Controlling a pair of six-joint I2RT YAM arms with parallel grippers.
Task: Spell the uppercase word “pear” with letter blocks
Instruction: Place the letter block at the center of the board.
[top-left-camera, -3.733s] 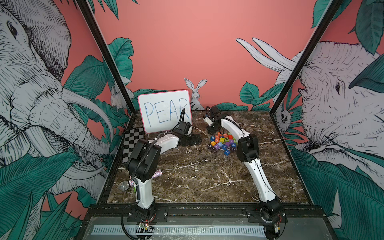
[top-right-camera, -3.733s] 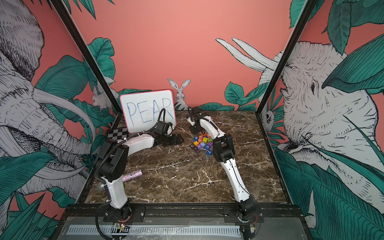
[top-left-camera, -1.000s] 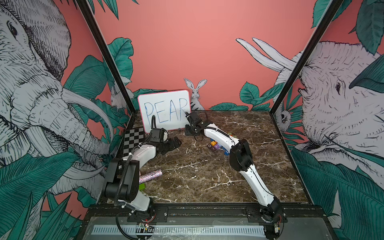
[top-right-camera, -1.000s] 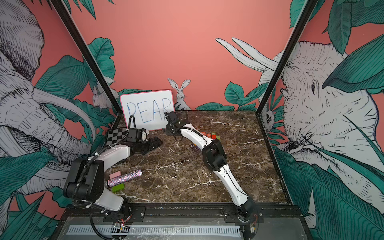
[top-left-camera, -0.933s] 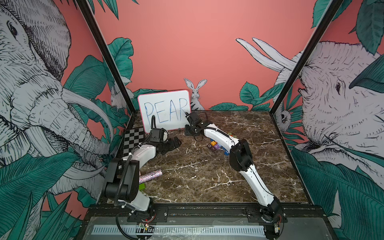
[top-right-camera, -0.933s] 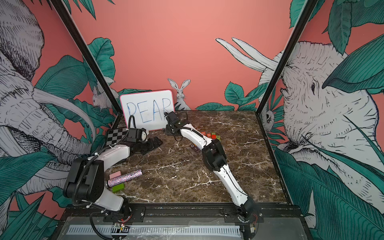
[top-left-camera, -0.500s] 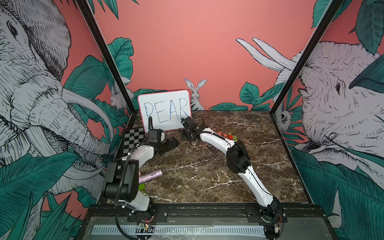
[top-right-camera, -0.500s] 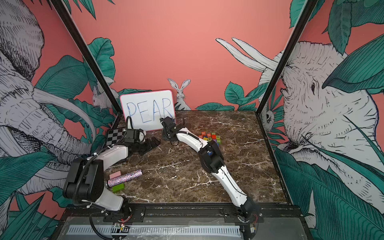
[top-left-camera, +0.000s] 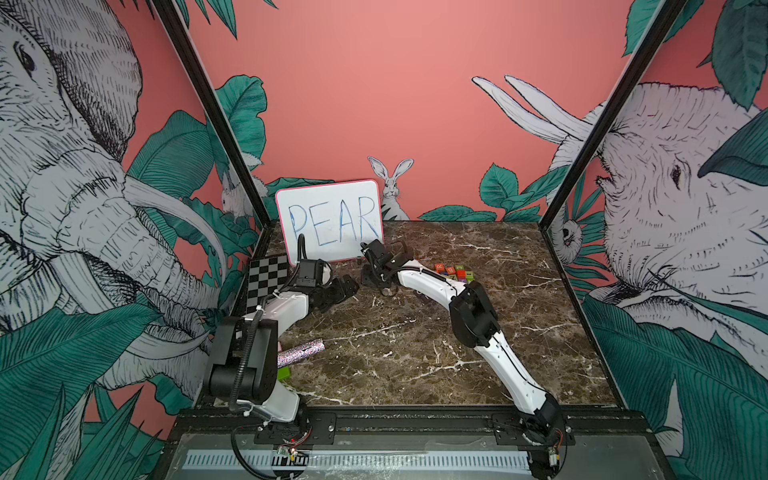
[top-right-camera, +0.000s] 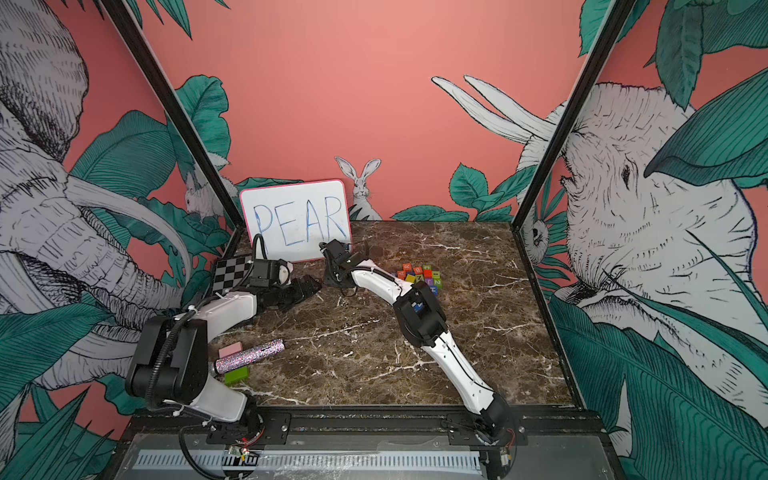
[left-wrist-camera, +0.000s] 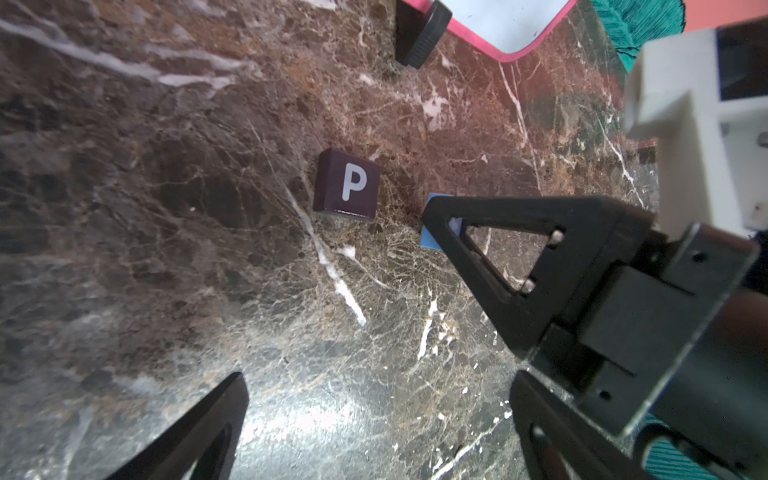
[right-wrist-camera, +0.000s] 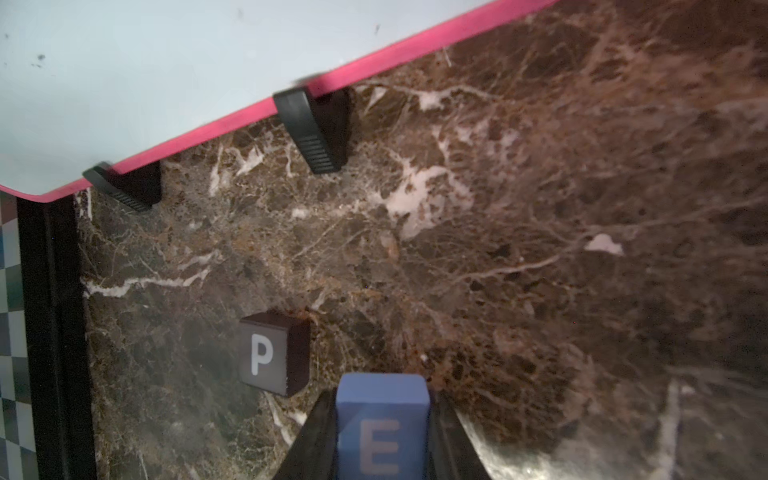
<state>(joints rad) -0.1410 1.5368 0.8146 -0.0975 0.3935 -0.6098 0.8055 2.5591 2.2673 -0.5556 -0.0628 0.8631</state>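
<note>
The dark-brown P block (left-wrist-camera: 347, 185) lies flat on the marble in front of the whiteboard, also shown in the right wrist view (right-wrist-camera: 272, 353). My right gripper (right-wrist-camera: 382, 399) is shut on the blue E block (right-wrist-camera: 382, 424) and holds it low, just right of the P with a small gap between them. A corner of the E (left-wrist-camera: 430, 241) peeks out behind a right finger in the left wrist view. My left gripper (left-wrist-camera: 378, 382) is open and empty, a little short of the P. The other letter blocks (top-right-camera: 419, 276) sit in a pile to the right; their letters are too small to read.
The pink-rimmed whiteboard (top-left-camera: 330, 222) reading PEAR stands on black feet (right-wrist-camera: 311, 133) just behind the blocks. A checkerboard card (top-left-camera: 268, 280) lies at the left edge. A glitter cylinder (top-right-camera: 249, 356), a pink block (top-right-camera: 230, 350) and a green block (top-right-camera: 237, 375) lie near the left arm's base.
My right arm has swung left from the pile, carrying the blue E toward the spot beside the P. The left arm has drawn back slightly to the left.
</note>
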